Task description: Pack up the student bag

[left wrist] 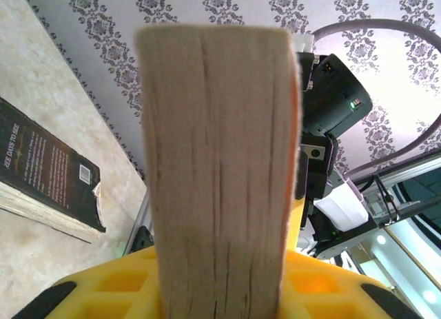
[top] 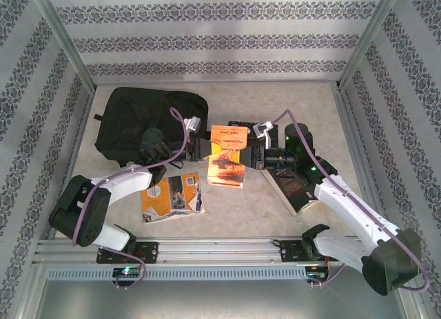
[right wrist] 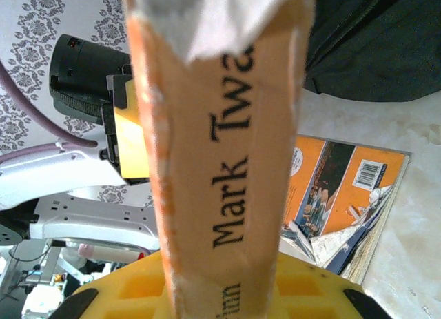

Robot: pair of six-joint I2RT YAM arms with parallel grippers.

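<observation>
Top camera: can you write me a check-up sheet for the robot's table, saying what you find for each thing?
Surface: beige stone-look table, no spills seen.
Job's things: student bag lies at the far left; orange paperback sits mid-table between both end effectors.
Clutter: second orange book and dark book lie flat.
Grippers: right end effector is shut on the orange paperback's spine; left end effector has the page edge between its fingers, grip unclear.
Cables: left purple cable and right purple cable run along the arms.
Surroundings: patterned walls, metal rail at the near edge.
</observation>
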